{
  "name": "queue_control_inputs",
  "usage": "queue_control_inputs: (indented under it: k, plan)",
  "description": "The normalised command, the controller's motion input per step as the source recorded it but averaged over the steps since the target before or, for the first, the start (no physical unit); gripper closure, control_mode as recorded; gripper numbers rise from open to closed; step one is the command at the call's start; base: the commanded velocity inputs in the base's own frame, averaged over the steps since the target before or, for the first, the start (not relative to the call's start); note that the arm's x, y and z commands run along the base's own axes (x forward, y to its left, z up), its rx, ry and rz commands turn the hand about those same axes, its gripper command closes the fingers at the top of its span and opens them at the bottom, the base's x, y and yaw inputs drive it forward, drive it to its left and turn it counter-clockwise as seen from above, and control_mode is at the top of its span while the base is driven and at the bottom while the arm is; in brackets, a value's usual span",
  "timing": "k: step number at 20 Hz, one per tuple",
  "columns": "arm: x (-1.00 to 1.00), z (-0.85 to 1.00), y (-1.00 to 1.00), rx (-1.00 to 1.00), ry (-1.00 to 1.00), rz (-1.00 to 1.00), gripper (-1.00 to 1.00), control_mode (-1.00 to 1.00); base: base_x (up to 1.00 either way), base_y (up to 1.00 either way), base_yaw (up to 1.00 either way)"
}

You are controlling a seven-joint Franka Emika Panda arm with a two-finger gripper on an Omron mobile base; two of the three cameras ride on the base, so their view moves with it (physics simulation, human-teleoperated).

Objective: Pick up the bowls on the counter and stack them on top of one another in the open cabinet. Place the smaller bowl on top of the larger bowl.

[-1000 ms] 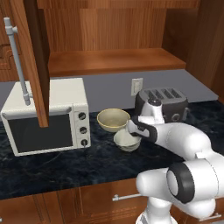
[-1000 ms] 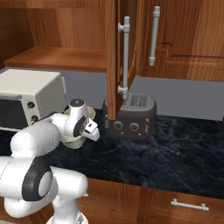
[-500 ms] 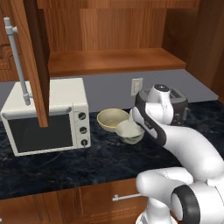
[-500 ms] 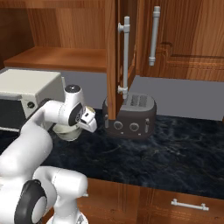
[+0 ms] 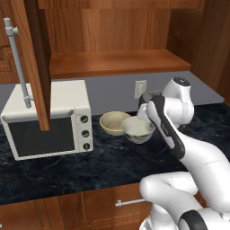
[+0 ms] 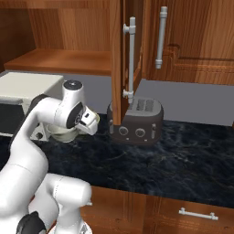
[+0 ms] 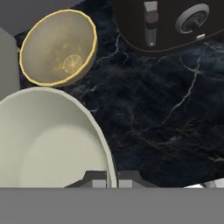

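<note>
The jaws are clamped on the rim of the small bowl (image 7: 48,144), one finger inside and one outside, as the hand view shows at its bottom edge. The gripper (image 5: 144,116) holds that pale bowl (image 5: 138,129) lifted just above the counter (image 5: 90,166), tilted slightly. Using the small bowl as landmark: the large bowl (image 5: 115,122), yellowish with a cream inside, sits on the counter just beside it, on its left and a little farther back, rims nearly touching in the left base view. A white microwave (image 5: 47,119) stands farther left. A dark toaster (image 6: 135,120) stands on the counter to the right, near the bowl. Above and behind it, the open cabinet (image 5: 117,63) shows a bare plank shelf, its door (image 5: 33,58) swung out over the microwave with a long grey handle (image 5: 18,60).
</note>
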Motion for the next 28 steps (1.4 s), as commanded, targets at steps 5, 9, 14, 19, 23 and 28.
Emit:
queue_control_inputs:
  k: [5,9,14,19,23,28]
  plan:
    - [0.18,0.34,0.09,0.07,-0.03,-0.08,1.00,-1.00,0.00,0.00,0.00]
    - [0.44,0.20,0.14,0.06,0.00,-0.13,1.00,-1.00,0.00,0.00,0.00]
    - [0.24,0.08,0.12,0.01,0.00,-0.15,1.00,-1.00,0.00,0.00,0.00]
    - [-0.02,0.00,-0.05,0.07,-0.02,-0.05,1.00,-1.00,0.00,0.00,0.00]
    - [-0.03,0.00,-0.08,0.19,-0.07,-0.28,1.00,-1.00,0.00,0.00,0.00]
    - [0.00,0.00,0.00,0.16,-0.07,-0.29,1.00,-1.00,0.00,0.00,0.00]
